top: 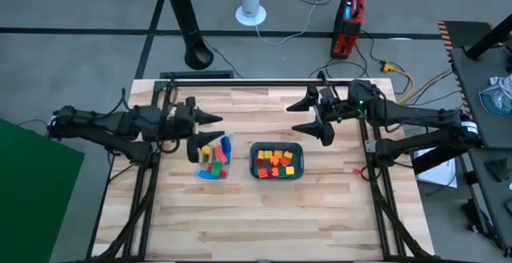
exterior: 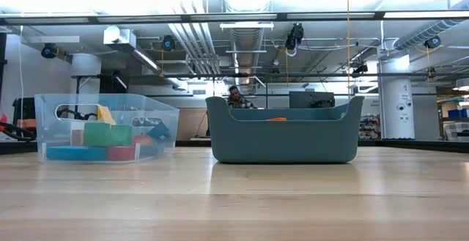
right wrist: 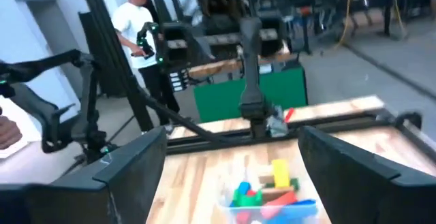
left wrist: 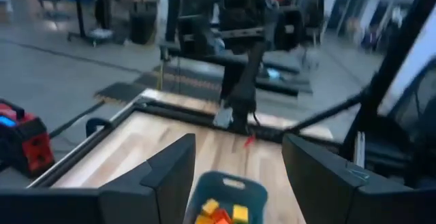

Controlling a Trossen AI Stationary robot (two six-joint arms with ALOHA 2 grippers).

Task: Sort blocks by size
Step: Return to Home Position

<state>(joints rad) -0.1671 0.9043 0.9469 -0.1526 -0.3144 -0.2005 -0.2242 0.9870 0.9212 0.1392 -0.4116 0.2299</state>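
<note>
Small red, orange and yellow cube blocks point(top: 275, 165) fill the teal rectangular tray point(top: 254, 148) at frame centre; longer multicoloured bar blocks point(top: 214, 167) lie in the clear plastic container point(top: 229, 176) left of it. Above, left gripper point(top: 206, 135) and right gripper point(top: 302, 117) hover spread open, empty.

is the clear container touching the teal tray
Apart. The low view shows a plain gap between the clear container and the teal tray; the high view agrees.

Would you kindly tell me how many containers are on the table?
2: a clear bin on the left arm's side and a teal tray beside it, mid-table, both holding blocks. No others show. Left pincer and right pincer hang open above.
</note>
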